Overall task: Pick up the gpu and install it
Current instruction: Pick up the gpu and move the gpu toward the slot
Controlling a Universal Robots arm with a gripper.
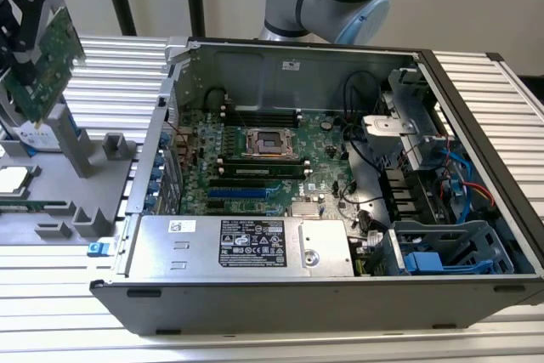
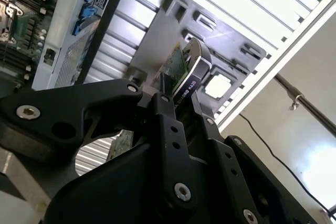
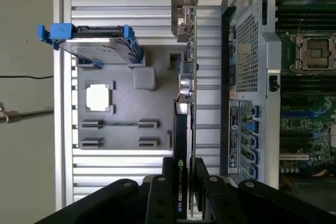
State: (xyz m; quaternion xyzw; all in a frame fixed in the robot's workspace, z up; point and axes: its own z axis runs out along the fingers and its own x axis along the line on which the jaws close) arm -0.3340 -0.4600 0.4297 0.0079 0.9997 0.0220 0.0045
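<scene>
Gripper (image 3: 184,181) closed firmly around the gpu (image 3: 185,103). The card sits edge-on between both fingers, clear above the grey fixture tray (image 3: 121,109), beside the computer case (image 1: 280,299).

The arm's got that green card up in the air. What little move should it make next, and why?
Probably carry it sideways toward the open computer case: the gripper is shut on the gpu, held up over the gray tray, while the motherboard's slots lie to the exterior view's right.
</scene>
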